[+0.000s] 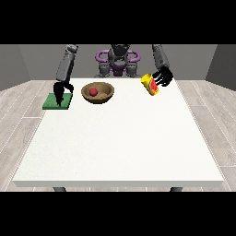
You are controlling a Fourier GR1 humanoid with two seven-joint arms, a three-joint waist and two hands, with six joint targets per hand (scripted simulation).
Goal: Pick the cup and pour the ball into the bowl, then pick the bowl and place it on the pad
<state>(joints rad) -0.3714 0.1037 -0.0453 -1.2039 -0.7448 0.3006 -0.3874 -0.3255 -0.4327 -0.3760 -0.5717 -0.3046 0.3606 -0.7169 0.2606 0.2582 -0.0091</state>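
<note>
Large white table [120, 147], wide at the near edge, narrowing toward the far side. Sharp near corners, thin pale rim along the front. Two dark grey legs [59, 189] just showing beneath the near edge, one near each corner. All around, a floor [18, 120] of pale grey-brown wood planks with fine seams. Behind, plain grey walls [27, 60], darker at the side panels, lighter across the middle stretch. Even, soft light throughout; faint shade under the tabletop.
</note>
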